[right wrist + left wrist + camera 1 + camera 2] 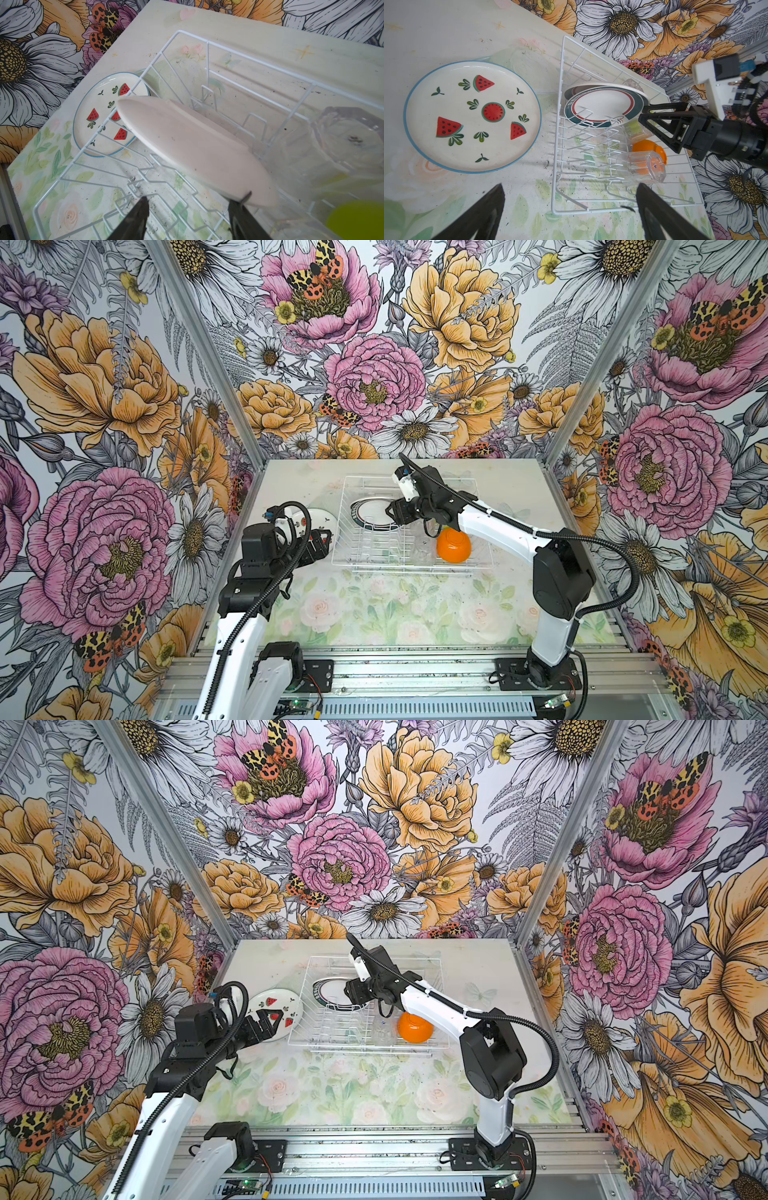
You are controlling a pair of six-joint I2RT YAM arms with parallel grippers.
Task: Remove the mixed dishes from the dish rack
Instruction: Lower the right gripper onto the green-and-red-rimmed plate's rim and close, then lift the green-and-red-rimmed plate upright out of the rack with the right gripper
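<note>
The white wire dish rack (415,568) (374,1050) holds a teal-and-red rimmed plate (374,512) (604,106) leaning in its prongs, an orange bowl (454,546) (414,1027), a clear tumbler (645,166) on its side and a lime-green bowl (357,220). My right gripper (392,512) (191,204) is open at that plate's right rim, with one finger touching the pale underside (187,145). The watermelon plate (274,1006) (472,116) lies flat on the table left of the rack. My left gripper (272,1021) (570,191) hangs wide open and empty above the rack's near left corner.
A second clear tumbler (342,135) lies in the rack beside the lime-green bowl. The floral mat (395,610) covers the table in front of the rack. Patterned walls close in the left, right and back sides.
</note>
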